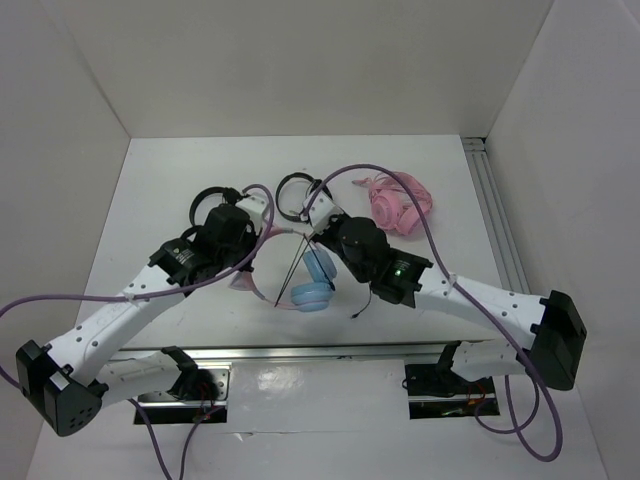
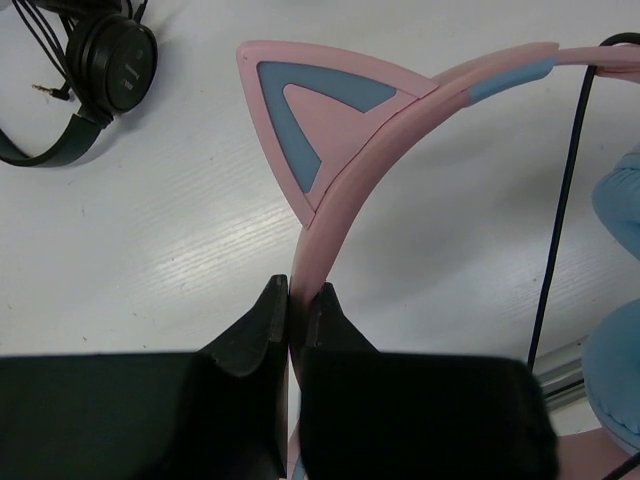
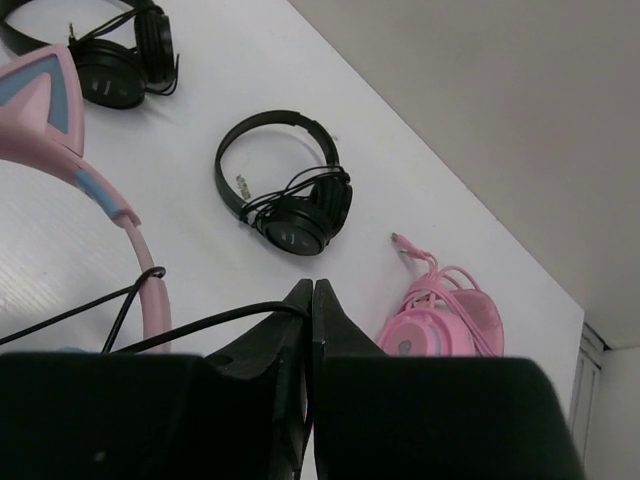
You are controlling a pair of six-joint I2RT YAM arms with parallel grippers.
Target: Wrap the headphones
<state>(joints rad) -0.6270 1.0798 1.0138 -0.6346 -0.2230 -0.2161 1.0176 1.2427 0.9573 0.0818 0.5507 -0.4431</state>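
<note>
The headphones (image 1: 312, 290) hang above the tabletop (image 1: 160, 200) between both arms, blue cups side by side; the left pincer (image 2: 297, 300) is clenched on their pink headband (image 2: 330, 200) below a cat ear; the right pincer (image 3: 311, 300) is closed, seemingly nipping the black cable (image 3: 220, 319); black headphones (image 3: 290, 200) and a pink headset (image 3: 440, 320) lie beyond

On the white table (image 1: 150, 200), one black headset (image 3: 295, 225) is seen left of the pink headset (image 3: 440, 322); another black pair (image 3: 110, 70) is seen farther left.
</note>
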